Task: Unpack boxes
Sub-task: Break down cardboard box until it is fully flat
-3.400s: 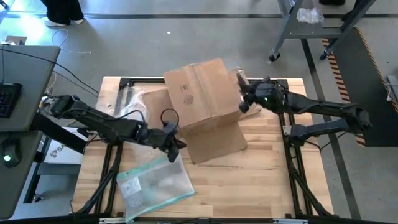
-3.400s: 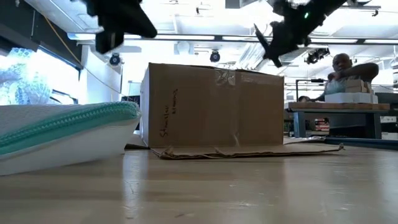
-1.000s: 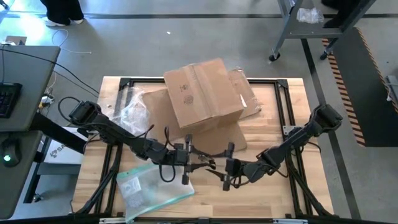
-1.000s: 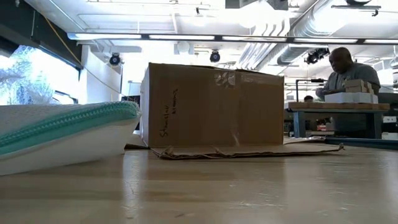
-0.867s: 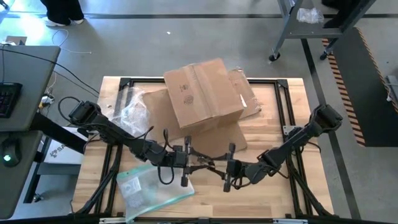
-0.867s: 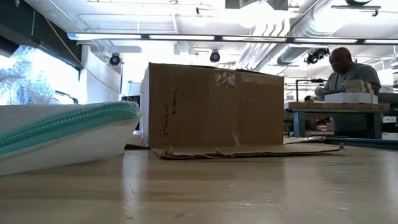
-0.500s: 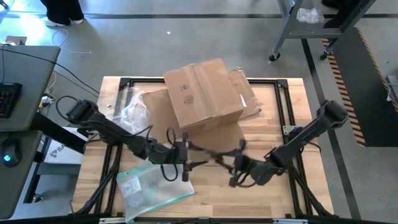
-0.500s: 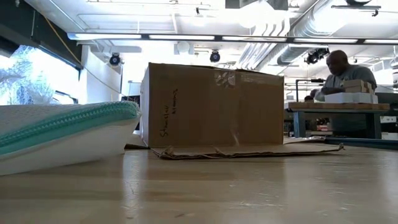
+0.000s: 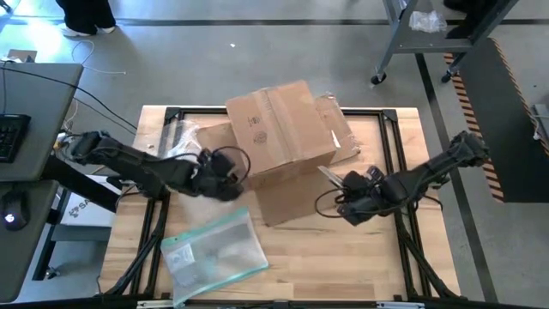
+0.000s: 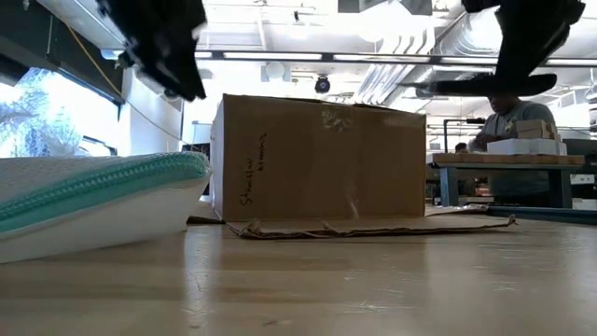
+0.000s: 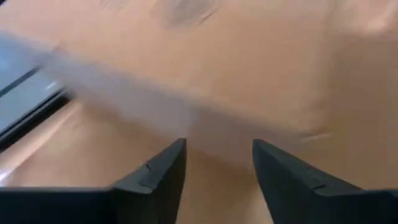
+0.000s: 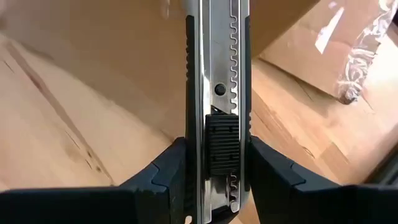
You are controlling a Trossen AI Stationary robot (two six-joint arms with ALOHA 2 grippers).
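The brown cardboard box [image 9: 279,129] stands at the table's far middle, taped seam up, with one flap [image 9: 296,199] flat on the wood in front of it. My left gripper [image 9: 227,172] hovers open beside the box's near left corner, with only cardboard [image 11: 249,74] ahead of its fingers. My right gripper [image 9: 347,187] hangs over the flap's right end, shut on a metal utility knife [image 12: 217,74] whose tip [image 9: 326,174] points at the box. In the low view both arms [image 10: 159,42] [image 10: 527,37] show above the box [image 10: 317,159]. My right gripper pinches the knife's handle at its black slider [image 12: 222,146] between the two fingers [image 12: 168,168], one on each long narrow side. The fingers lie across the knife, which sticks out sideways at their ends. It is lifted clear of the table and is held about level, pointing toward the box's near right corner.
A clear pouch with a teal edge [image 9: 214,253] lies at the near left of the table. Bubble wrap [image 9: 182,153] sits left of the box. A desk with a keyboard [image 9: 13,137] stands off the left edge. A person [image 10: 508,107] works at a bench beyond the table.
Both grippers stood close together over the near middle of the table and have drawn apart. The left has gone toward the far left, up to the box's near left corner. The right has gone right and toward the far edge with the knife, turning it toward the box.
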